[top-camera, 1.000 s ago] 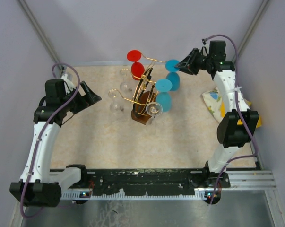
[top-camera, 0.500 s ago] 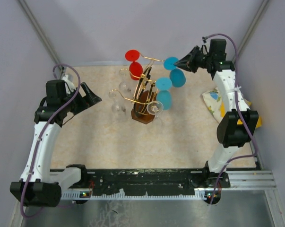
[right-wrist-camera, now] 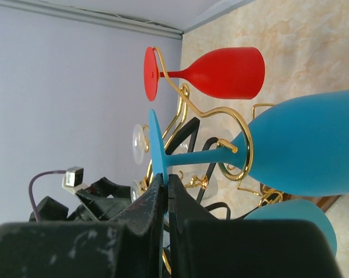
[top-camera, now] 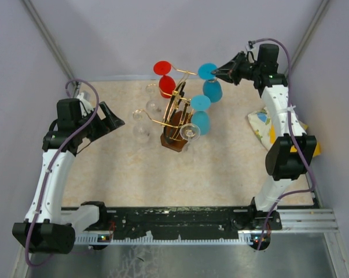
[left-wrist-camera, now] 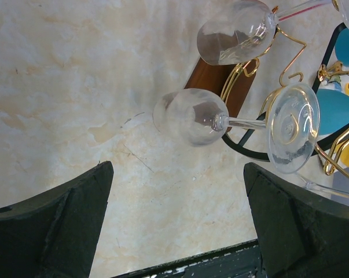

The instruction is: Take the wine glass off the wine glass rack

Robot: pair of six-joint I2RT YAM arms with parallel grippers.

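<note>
Right gripper [top-camera: 216,72] is clamping the foot rim of the blue wine glass [right-wrist-camera: 307,145]. Glass is hanging on the far-right arm of the wine glass rack [top-camera: 173,141], foot up, bowl down, long axis roughly vertical. Left gripper [left-wrist-camera: 177,168] is hovering wide open, left of the rack.

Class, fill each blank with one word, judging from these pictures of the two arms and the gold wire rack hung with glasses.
1. The right gripper is shut on the round foot of an opaque wine glass coloured ___.
2. The left gripper is ___ and holds nothing.
3. On the gold wire wine glass rack with a dark wooden base, exactly one hanging glass is coloured ___.
Missing words: blue; open; red.
</note>
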